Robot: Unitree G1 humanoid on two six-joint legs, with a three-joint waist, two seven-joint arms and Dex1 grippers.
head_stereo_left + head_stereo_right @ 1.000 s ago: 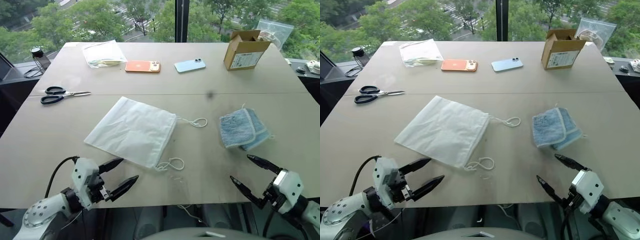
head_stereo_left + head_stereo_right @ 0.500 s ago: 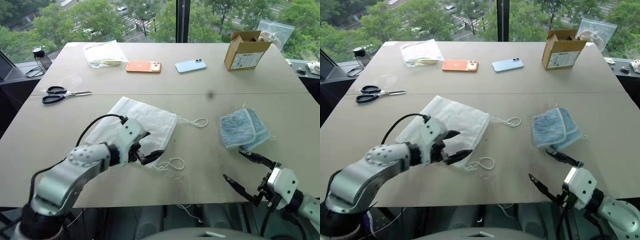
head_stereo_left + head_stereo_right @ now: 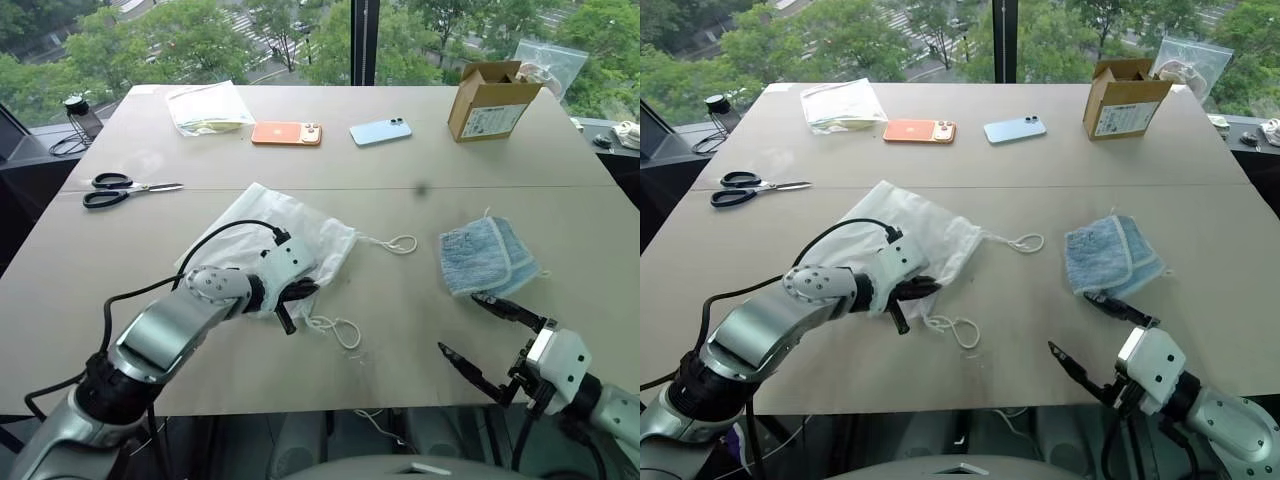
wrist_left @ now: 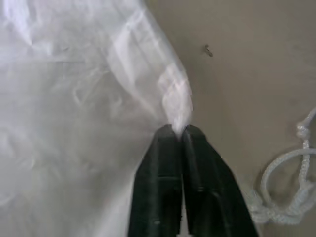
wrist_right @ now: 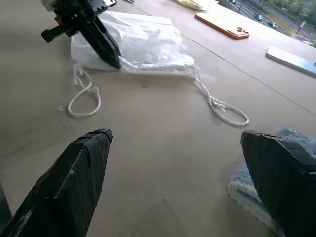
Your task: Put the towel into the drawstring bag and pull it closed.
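Observation:
The white drawstring bag (image 3: 300, 225) lies bunched at the table's middle, its cord loops (image 3: 400, 243) trailing toward the right and the near edge. My left gripper (image 3: 305, 293) is shut on the drawstring bag's near edge; in the left wrist view its fingertips (image 4: 170, 136) pinch a fold of the white fabric (image 4: 74, 98). The light-blue folded towel (image 3: 490, 256) rests to the right, apart from the bag. My right gripper (image 3: 462, 325) hovers open just in front of the towel, with nothing between its fingers (image 5: 84, 163).
Black scissors (image 3: 125, 187) lie at the left. Along the far side are a clear pouch with papers (image 3: 207, 107), an orange phone (image 3: 286, 133), a pale blue phone (image 3: 380, 131) and an open cardboard box (image 3: 490, 100). A plastic bag (image 3: 548, 62) sits behind the box.
My left arm reached forward from the near edge onto the bag and its fingers went from open to shut on the fabric, bunching it. The right gripper rose a little, still open.

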